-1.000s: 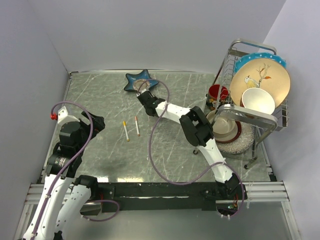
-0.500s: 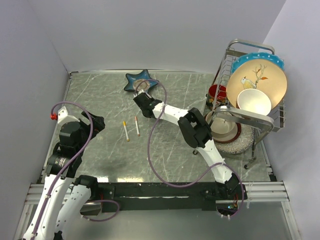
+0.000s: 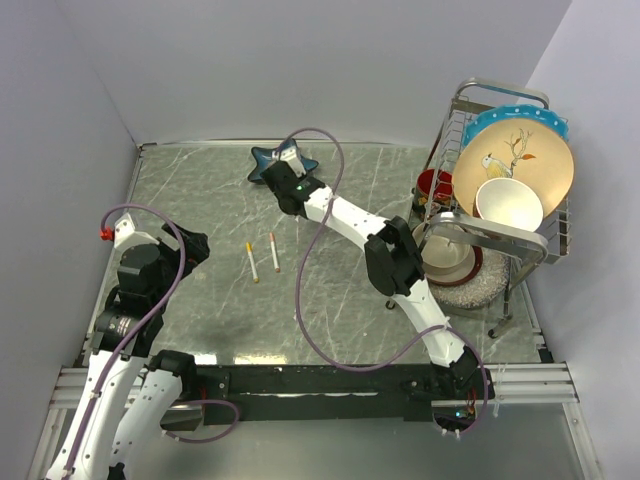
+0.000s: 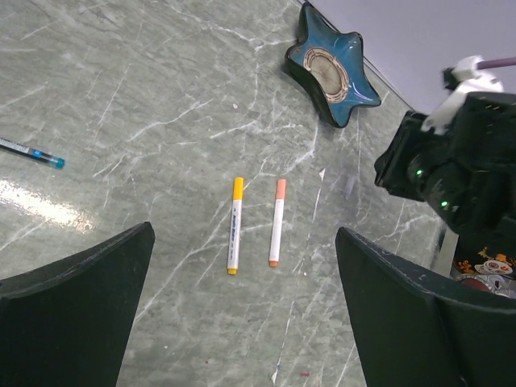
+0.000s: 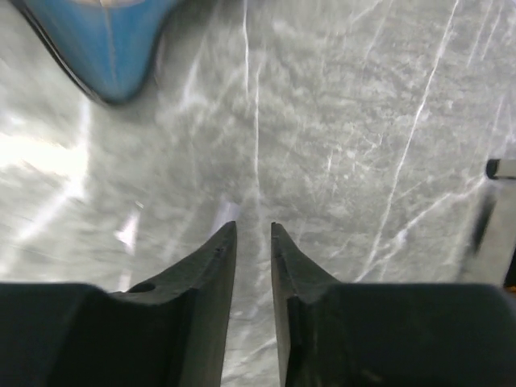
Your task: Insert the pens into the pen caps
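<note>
Two white pens lie side by side on the marble table. One pen (image 3: 251, 262) (image 4: 234, 227) has a yellow cap (image 4: 238, 188) on its far end, the other pen (image 3: 274, 252) (image 4: 276, 223) an orange cap (image 4: 280, 189). My left gripper (image 4: 243, 242) (image 3: 190, 245) hovers wide open to the left of them, holding nothing. My right gripper (image 3: 287, 178) (image 5: 253, 230) is farther back, beside the blue star-shaped dish (image 3: 280, 160) (image 5: 105, 40). Its jaws stand a narrow gap apart with only bare table between them.
A blue-tipped pen (image 4: 32, 152) lies at the table's left. A dish rack (image 3: 505, 235) with a plate, bowls and a red cup (image 3: 435, 185) fills the right side. The right arm (image 4: 451, 169) reaches across the back. Purple cables loop over both arms.
My right gripper has swung away from the pens toward the star dish, and its jaws have parted slightly. The left arm and both pens have not moved.
</note>
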